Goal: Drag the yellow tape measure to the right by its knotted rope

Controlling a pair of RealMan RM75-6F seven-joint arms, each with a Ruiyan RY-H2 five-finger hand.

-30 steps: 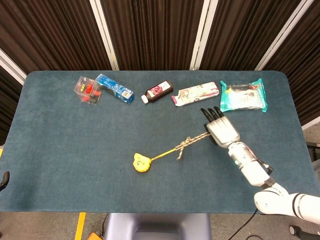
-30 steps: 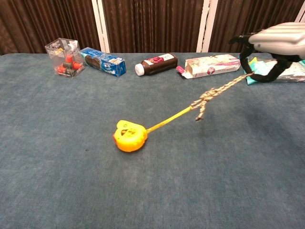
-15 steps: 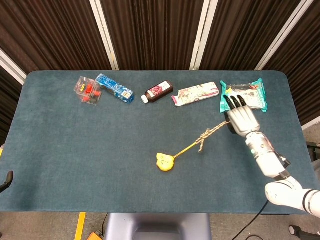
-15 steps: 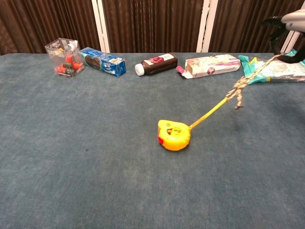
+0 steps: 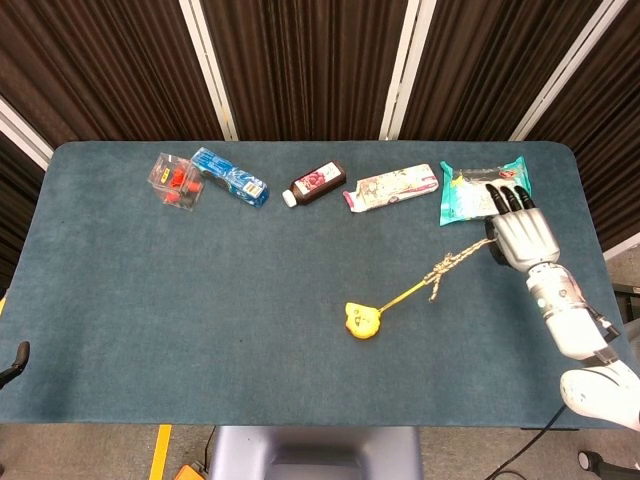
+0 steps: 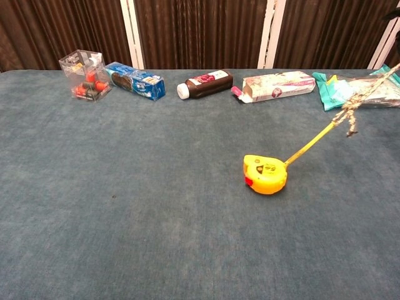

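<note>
A worktop point(image 5: 150, 300) covered in dark teal felt-like cloth with rounded corners fills most of the head view. Behind it hangs a dark brown ribbed curtain point(image 5: 300, 60), crossed by pale upright strips point(image 5: 208, 70) that lean slightly in the head view and stand straighter in the chest view. Below the near edge of the worktop a grey floor point(image 5: 100, 450) shows, with a yellow stripe point(image 5: 160, 450) on it. The light is even and casts only soft shadows.

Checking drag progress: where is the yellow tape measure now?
Head view: the yellow tape measure sits right of table centre, a little in front of the middle, below the brown bottle.
</note>
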